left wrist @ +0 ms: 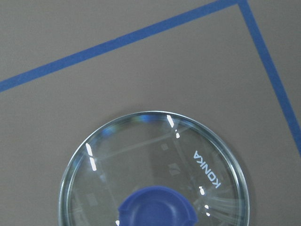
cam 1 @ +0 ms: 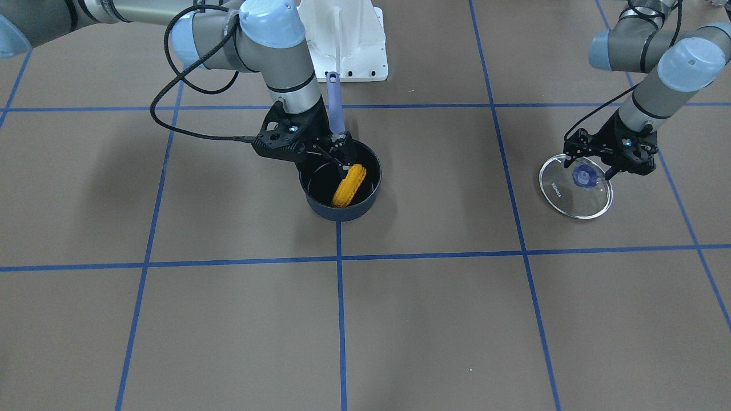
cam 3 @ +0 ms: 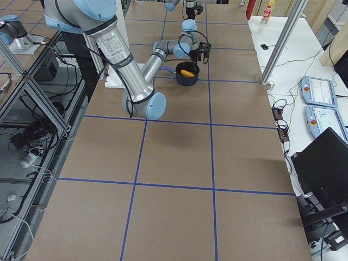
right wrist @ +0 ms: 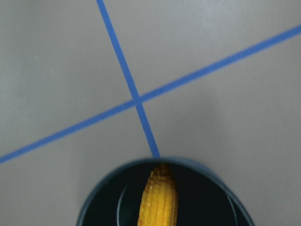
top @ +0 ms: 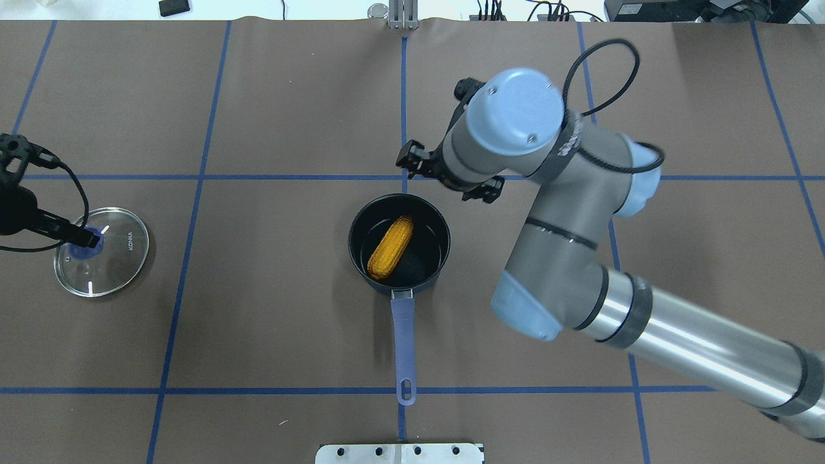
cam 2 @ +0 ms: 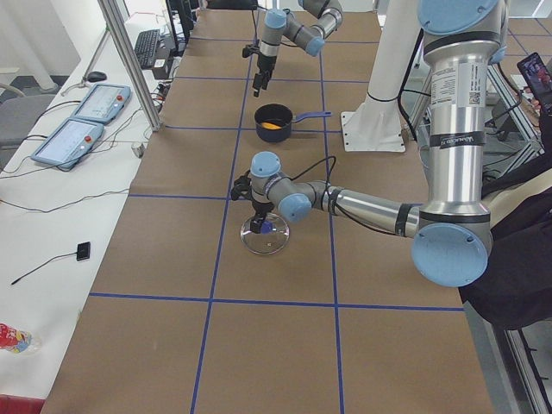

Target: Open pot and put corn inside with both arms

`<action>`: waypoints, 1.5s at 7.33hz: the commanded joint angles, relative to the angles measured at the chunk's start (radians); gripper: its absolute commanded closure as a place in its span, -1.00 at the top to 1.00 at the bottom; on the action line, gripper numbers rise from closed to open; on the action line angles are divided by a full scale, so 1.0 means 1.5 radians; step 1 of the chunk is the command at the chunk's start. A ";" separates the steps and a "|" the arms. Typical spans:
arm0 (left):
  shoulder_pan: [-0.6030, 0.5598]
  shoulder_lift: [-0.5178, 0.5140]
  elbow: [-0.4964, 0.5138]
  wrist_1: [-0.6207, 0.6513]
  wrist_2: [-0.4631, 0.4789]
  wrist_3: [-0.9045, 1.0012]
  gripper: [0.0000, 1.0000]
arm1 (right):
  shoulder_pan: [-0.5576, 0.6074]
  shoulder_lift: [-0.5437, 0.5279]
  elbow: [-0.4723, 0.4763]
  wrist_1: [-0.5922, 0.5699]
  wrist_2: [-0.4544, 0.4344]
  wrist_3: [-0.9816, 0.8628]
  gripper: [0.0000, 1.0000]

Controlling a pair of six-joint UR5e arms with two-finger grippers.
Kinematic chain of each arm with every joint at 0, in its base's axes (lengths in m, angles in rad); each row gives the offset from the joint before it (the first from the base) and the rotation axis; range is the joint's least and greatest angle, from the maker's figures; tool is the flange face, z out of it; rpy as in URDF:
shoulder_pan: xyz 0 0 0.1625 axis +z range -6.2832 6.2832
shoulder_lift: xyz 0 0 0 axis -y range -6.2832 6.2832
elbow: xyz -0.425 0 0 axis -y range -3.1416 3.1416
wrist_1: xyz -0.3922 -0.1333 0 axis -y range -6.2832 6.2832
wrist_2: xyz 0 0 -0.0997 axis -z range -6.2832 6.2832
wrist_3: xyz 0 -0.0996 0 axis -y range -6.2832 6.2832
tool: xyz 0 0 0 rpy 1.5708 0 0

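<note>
The dark navy pot (cam 1: 372, 189) stands open at the table's middle, its periwinkle handle (top: 403, 335) pointing toward my base. The orange-yellow corn (cam 1: 349, 186) lies inside it, leaning on the rim, and shows in the overhead view (top: 390, 247) and the right wrist view (right wrist: 159, 202). My right gripper (cam 1: 337, 157) hovers higher up, just outside the pot's rim, open and apart from the corn. The clear glass lid (cam 1: 577, 200) lies flat on the table far to my left. My left gripper (cam 1: 591, 171) is open, its fingers above the lid's blue knob (left wrist: 157, 207).
The white arm mount plate (cam 1: 348, 40) sits behind the pot handle. Blue tape lines (top: 403, 109) grid the brown table. The right arm's elbow (top: 554, 258) hangs over the table to the right of the pot.
</note>
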 commanded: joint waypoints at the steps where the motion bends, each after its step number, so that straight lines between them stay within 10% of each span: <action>1: -0.133 -0.021 -0.001 0.104 -0.084 0.163 0.95 | 0.156 -0.055 0.017 -0.001 0.128 -0.173 1.00; 5: -0.297 -0.058 0.012 0.291 -0.091 0.447 0.96 | 0.317 -0.208 0.029 0.001 0.199 -0.491 1.00; 11: -0.390 -0.058 0.102 0.294 -0.110 0.628 0.96 | 0.557 -0.411 -0.039 -0.003 0.360 -0.844 1.00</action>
